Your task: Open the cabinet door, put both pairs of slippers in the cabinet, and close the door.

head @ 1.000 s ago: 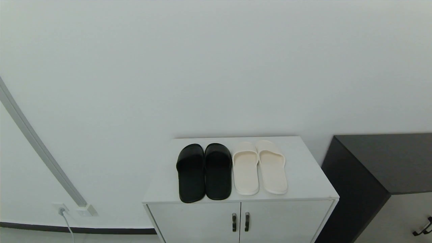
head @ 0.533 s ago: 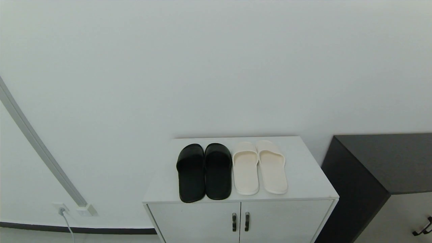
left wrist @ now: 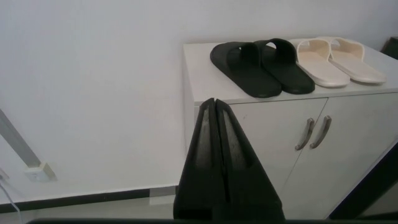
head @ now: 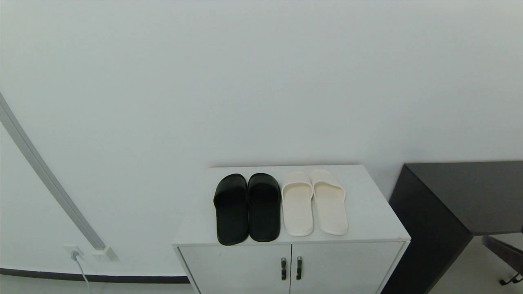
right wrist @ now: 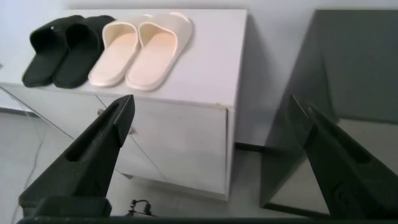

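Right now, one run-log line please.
cabinet doors shut | black slippers, white slippers side by side on cabinet top | left gripper shut, empty | right gripper open, empty | next: open door

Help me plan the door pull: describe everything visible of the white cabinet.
The white cabinet is a low box of smooth, matte panels, like laminated board. Its two front doors are shut, meeting at a central seam flanked by the left handle and right handle, dark vertical bars. It stands against the wall, with a dark cabinet close on its right. On its flat top lie the black slippers and white slippers, side by side, toes toward the wall.
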Robot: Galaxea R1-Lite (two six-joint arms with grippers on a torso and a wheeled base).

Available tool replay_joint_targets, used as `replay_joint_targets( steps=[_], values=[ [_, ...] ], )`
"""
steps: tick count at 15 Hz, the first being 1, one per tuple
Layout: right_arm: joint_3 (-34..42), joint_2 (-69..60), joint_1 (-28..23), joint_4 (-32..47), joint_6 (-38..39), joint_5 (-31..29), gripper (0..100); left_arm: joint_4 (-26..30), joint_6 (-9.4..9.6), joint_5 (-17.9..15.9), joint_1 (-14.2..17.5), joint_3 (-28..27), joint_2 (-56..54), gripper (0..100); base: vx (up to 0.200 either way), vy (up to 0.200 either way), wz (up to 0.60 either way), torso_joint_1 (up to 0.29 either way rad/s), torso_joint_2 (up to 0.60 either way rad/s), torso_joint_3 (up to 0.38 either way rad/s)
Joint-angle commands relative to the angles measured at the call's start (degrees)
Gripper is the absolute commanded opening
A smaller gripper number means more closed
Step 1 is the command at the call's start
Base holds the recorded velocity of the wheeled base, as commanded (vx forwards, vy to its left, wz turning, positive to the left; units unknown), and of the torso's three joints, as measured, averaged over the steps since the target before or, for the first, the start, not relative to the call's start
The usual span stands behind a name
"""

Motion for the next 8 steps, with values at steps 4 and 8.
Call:
replay_joint_targets(
  steps=[4, 8],
  values=[
    [-8.92, 24.18, 25.35, -9.99, 10.87, -20.70, 100, 0.04, -0.13, -0.02, 0.09, 0.01, 0.07, 0, 0.000, 0.000, 0.00, 0.000, 0.00, 0.000],
    [-14.19, 36.31, 29.13, -17.28, 12.63, -27.82, 100, 0.04, -0.04, -0.02, 0.09, 0.01, 0.07, 0, 0.000, 0.000, 0.00, 0.000, 0.00, 0.000]
  ],
)
